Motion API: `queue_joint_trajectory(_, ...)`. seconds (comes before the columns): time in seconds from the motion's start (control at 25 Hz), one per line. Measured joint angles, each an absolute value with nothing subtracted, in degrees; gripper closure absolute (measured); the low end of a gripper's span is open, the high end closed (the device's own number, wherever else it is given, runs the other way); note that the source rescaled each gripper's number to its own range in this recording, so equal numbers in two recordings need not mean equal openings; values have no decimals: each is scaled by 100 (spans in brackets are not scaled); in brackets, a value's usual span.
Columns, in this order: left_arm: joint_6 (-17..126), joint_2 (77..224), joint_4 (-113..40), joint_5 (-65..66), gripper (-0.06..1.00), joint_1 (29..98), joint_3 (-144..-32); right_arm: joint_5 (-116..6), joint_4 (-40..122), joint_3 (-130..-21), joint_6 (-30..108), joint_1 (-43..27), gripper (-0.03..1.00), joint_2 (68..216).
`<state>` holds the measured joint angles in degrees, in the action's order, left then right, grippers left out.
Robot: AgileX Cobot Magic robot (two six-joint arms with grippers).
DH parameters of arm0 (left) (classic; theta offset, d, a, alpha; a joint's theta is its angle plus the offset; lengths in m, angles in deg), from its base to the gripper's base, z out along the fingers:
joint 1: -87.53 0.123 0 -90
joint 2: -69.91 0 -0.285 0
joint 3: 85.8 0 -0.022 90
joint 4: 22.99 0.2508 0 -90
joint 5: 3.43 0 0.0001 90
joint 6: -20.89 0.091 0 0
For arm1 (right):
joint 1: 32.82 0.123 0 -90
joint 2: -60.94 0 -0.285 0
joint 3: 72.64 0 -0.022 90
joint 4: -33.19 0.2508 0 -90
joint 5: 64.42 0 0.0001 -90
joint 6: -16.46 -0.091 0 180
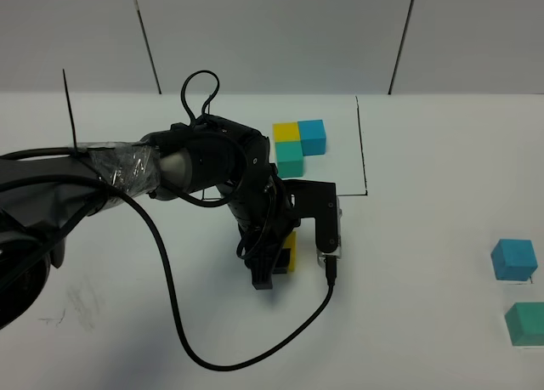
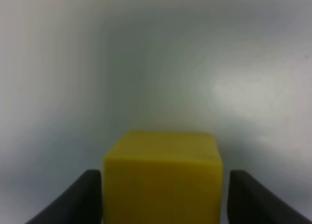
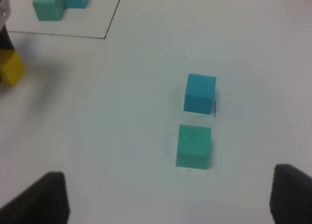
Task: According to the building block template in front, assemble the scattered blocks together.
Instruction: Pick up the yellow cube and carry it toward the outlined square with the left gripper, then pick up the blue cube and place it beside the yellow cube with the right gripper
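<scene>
The building block template [image 1: 299, 145] is a joined yellow, blue and teal-green trio inside a thin black drawn frame; it also shows in the right wrist view [image 3: 56, 2]. My left gripper [image 1: 274, 264] is opening around the loose yellow cube [image 1: 290, 252] at table level, in front of the template. In the left wrist view the yellow cube [image 2: 163, 180] fills the space between the two fingers. The loose blue cube [image 1: 513, 259] and teal-green cube [image 1: 527, 322] sit one behind the other at the far right. My right gripper [image 3: 168, 185] is open above them, near the teal-green cube [image 3: 193, 146] and blue cube [image 3: 200, 92].
The left arm's black cable [image 1: 170, 296] loops across the white table in front of the arm. The frame's black line [image 1: 364, 152] runs along the template's right side and front. A white wall stands behind the table.
</scene>
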<state>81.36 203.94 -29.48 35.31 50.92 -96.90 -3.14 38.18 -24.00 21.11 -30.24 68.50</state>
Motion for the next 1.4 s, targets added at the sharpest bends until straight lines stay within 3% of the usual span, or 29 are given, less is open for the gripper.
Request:
queue_joint_trajectory(0.28,7929,20387,-2948,3514,21,5092,-9752,-314,3818,-2400,2111,-3024,24,6850)
queue_joint_trajectory(0.48,7095,20182,-2931,3639,1,5092,-10072,-314,3818,-2400,2111,-3024,24,6850)
queue_joint_trajectory(0.72,5916,19554,-2445,4008,-6,5092,-10350,-314,3818,-2400,2111,-3024,24,6850)
queue_joint_trajectory(1.08,3567,18246,-392,5128,-5,5216,-10365,-314,3818,-2400,2111,-3024,24,6850)
queue_joint_trajectory(1.4,2748,16941,312,5884,-2,5249,-10365,-314,3818,-2400,2111,-3024,24,6850)
